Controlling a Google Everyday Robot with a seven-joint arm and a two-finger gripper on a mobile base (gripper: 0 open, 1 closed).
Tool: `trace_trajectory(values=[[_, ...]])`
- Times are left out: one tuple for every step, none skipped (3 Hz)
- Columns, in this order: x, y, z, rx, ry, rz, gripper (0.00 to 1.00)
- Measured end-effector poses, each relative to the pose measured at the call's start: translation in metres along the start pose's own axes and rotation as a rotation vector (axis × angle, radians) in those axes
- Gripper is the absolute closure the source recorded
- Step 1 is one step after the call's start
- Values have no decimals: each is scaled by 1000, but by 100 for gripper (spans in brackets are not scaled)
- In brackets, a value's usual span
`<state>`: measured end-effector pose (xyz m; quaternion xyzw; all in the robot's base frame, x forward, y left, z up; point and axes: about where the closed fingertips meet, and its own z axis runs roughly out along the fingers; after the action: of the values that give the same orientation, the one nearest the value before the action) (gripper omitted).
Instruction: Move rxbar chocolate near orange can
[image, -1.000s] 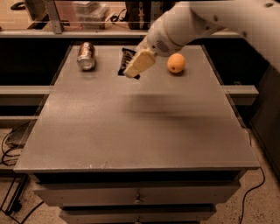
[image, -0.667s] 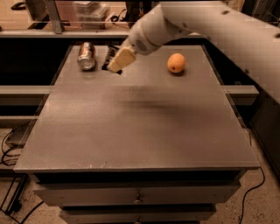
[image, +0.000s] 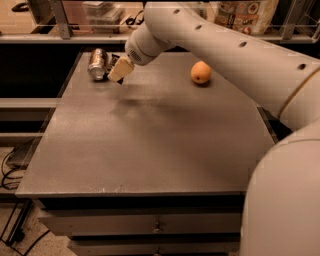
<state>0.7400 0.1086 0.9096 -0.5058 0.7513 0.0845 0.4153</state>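
The orange can (image: 97, 64) lies on its side at the far left of the grey table (image: 150, 130), its silver end facing me. My gripper (image: 119, 71) is right beside the can's right side, just above the table, opening around the rxbar chocolate (image: 113, 63). Only a black sliver of the bar shows behind the cream-coloured fingers (image: 122, 70); the rest is hidden by them. The bar's upper end is close to or touching the can; I cannot tell which.
A round orange fruit (image: 201, 72) sits at the far right of the table. My white arm (image: 225, 50) crosses the upper right of the view. A shelf with boxes and bags runs behind the table. Drawers are below the table's front edge.
My gripper has carried the bar leftwards from near the table's middle back to right beside the can. The can and the fruit have not moved.
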Motion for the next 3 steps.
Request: trace_trajectory(values=[[-1,-13,26,25,1,43,58],[-2,-21,43,19,-18,79,35],[2,-26,50,10,-22,97,12]])
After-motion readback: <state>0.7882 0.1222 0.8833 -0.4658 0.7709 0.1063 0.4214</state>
